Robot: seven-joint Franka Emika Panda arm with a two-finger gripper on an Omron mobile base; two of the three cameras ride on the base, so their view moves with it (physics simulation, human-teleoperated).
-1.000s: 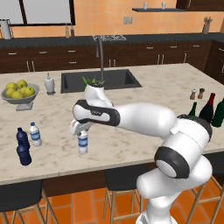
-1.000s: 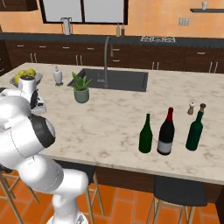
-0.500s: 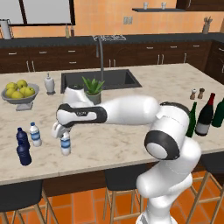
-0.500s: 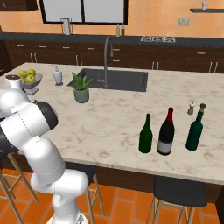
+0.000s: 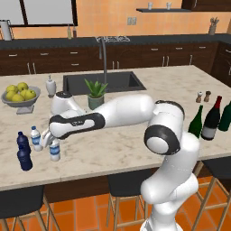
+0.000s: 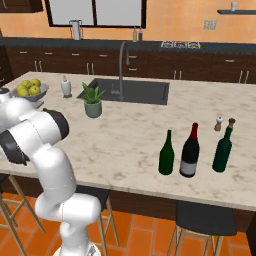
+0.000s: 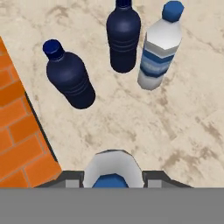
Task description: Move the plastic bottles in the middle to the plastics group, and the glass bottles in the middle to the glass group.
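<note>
The gripper (image 5: 50,145) is low over the left end of the stone counter (image 5: 135,144), and its fingers are squeezed onto a small clear water bottle (image 5: 54,150) with a blue cap and a pale blue and white label; no words can be read on that label. In the hand view the held bottle's blue cap and clear shoulders sit right between the two dark finger tips at the bottom. The bottle looks upright, and I cannot tell if its bottom touches the counter. Just beside it stand two dark navy-blue bottles (image 5: 24,157), plain with blue caps, one nearer the counter edge and one a little behind. A second clear water bottle (image 5: 35,137) with a striped blue and white label stands right next to the far navy one (image 7: 124,37), and its label has no writing that can be made out either. Far off at the right end of the counter stand the tall wine bottles: a slim green one (image 6: 166,154) with no label, a near-black one (image 6: 189,152) with a red top and a white label too small to read, and another green one (image 6: 222,150). Two small pepper shakers (image 6: 224,123) sit behind them. Farther back are a potted plant (image 5: 95,94), a bowl of yellow fruit (image 5: 19,95), a small white soap bottle (image 5: 50,85), and the sink (image 5: 103,81) with its tall tap
</note>
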